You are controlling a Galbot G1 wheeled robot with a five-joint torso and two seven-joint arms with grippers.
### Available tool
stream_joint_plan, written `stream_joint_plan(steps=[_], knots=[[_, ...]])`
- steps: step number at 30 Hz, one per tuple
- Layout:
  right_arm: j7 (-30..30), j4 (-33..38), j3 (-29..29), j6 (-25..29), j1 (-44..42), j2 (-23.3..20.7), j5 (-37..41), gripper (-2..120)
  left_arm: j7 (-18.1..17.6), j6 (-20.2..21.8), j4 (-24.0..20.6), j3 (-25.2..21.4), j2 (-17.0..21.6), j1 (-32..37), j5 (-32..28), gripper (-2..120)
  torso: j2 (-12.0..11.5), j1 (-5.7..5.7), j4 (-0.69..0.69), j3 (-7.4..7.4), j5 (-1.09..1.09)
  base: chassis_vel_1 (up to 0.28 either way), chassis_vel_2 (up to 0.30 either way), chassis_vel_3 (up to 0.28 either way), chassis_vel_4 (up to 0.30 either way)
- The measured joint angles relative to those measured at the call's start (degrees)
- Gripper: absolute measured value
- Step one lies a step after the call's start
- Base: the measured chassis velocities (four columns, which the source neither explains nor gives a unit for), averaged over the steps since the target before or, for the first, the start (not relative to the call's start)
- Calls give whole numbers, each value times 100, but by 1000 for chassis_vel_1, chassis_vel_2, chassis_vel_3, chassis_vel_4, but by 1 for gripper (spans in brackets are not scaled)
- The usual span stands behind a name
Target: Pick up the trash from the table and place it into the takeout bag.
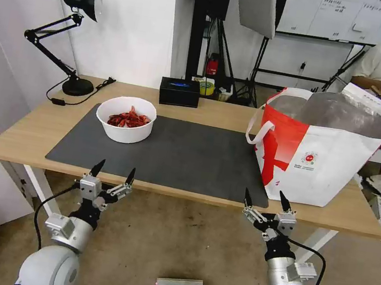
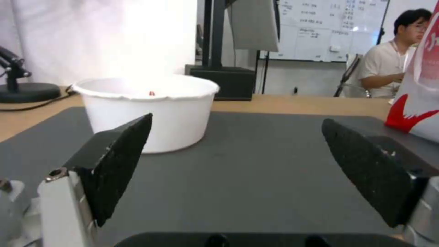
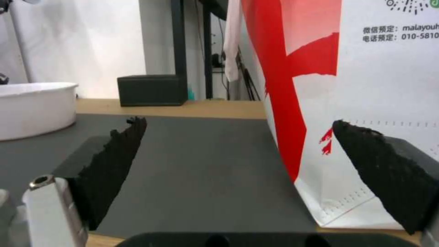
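From my left wrist camera I see the left gripper (image 2: 235, 137) with its two black pads spread wide apart and nothing between them. It hovers at the table's front edge, short of the dark grey mat (image 2: 256, 164). The white bowl (image 2: 146, 109) stands on the mat ahead; one small red bit shows at its rim, maybe a shell. The takeout bag (image 2: 418, 103) stands at the mat's edge.

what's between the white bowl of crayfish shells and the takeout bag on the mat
Nothing: in the head view only bare dark grey mat lies between the white bowl and the takeout bag. The black tissue box sits behind that stretch.
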Motion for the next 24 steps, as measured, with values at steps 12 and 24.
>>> stream_joint_plan(steps=[12,24], knots=[[0,3,0,0,1,0,2,100,-281,692,112,54,777,-634,-938,100,0,0,1,0,0,0,0,0,0],[1,4,0,0,1,0,3,100,-420,836,981,470,1574,-1873,-1470,100,0,0,-1,0,0,0,0,0,0]])
